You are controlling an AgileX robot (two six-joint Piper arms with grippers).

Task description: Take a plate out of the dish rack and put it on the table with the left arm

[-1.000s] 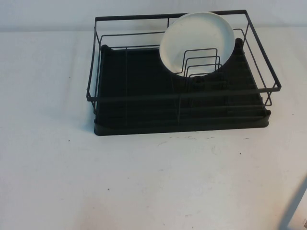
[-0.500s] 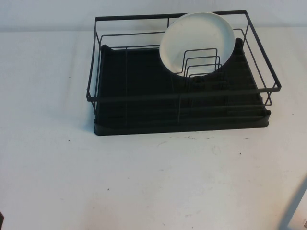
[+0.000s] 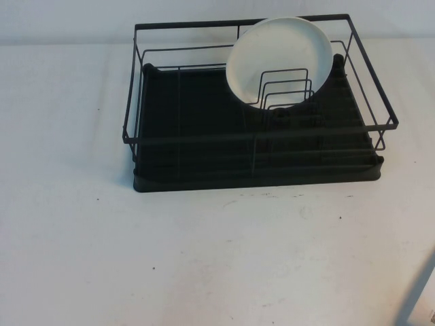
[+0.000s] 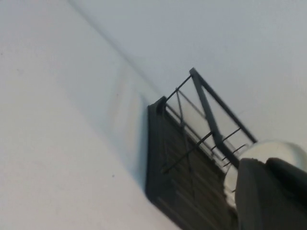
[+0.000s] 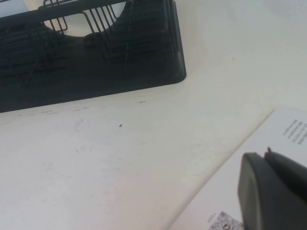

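The white plate (image 3: 279, 54) stands upright in the wire dividers at the back right of the black dish rack (image 3: 258, 178), which sits on the white table (image 3: 204, 258). Neither arm shows in the high view. In the left wrist view my left gripper (image 4: 266, 162) is shut and empty, held off the table to the left of the rack (image 4: 158, 158), with the plate (image 4: 283, 148) showing just beyond its tips. In the right wrist view my right gripper (image 5: 266, 154) is shut and empty, low over the table near the rack's (image 5: 96, 72) front right corner.
A white printed sheet (image 5: 249, 167) with a code mark lies under my right gripper; it also shows at the high view's bottom right corner (image 3: 428, 299). The rack's left half holds nothing. Bare table lies in front of and left of the rack.
A small dark sliver at the bottom left corner of the high view half a second ago is gone now. Rack and plate have not moved.
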